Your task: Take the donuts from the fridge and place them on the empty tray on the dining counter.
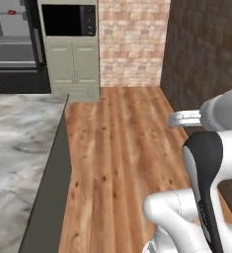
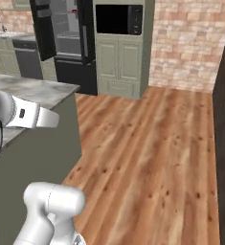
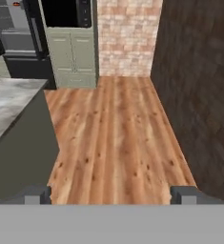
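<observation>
1. You're on the approach leg: the fridge (image 2: 66, 43) stands at about 11 o'clock across the wood floor (image 2: 147, 158), well apart from you, its doors swung open on grey shelves.
2. Your tool (image 3: 111, 194) rides with its jaws spread wide and nothing between them, pointing down the floor toward the brick wall (image 3: 125, 38).
3. The donuts aren't clear yet; a small reddish speck on an upper fridge shelf (image 1: 11, 12) may be one, too small to tell.
4. The dining worktop (image 1: 19, 143) runs along your 9 o'clock side, its marble top bare where you can see it.
5. Next, I'd say, drive the base toward 11 o'clock, past the worktop's corner, square up to the open fridge beside the black oven (image 2: 119, 19), then raise the tool to shelf height.
</observation>
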Available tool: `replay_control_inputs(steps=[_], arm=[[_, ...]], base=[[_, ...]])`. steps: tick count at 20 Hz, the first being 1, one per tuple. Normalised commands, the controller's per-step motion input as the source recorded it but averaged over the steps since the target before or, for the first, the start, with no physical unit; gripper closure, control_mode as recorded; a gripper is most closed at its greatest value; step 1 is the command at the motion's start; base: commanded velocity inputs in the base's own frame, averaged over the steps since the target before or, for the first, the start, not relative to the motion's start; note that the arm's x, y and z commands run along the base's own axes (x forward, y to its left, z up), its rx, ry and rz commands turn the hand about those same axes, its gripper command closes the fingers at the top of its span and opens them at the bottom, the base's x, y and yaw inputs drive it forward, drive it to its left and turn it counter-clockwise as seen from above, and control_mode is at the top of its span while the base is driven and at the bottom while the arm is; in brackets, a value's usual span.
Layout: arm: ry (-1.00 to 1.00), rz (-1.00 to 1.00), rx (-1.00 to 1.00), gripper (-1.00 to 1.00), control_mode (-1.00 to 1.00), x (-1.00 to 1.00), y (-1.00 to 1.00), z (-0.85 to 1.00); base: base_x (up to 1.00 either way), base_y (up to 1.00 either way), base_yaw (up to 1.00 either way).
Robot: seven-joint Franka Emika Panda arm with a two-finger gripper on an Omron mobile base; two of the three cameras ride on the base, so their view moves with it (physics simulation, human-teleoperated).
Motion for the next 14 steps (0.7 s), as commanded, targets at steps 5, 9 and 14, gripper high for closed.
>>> replay_control_inputs(steps=[5, 9, 14], arm=[[0.0, 0.0, 0.0, -1.0, 1.0, 0.0, 0.0, 0.0], [0.0, 0.0, 0.0, -1.0, 1.0, 0.0, 0.0, 0.0], [0.0, 0.0, 0.0, -1.0, 1.0, 0.0, 0.0, 0.0]], base=[[1.0, -0.3, -0.03], [1.0, -0.15, -0.22], [1.0, 0.0, -0.23]])
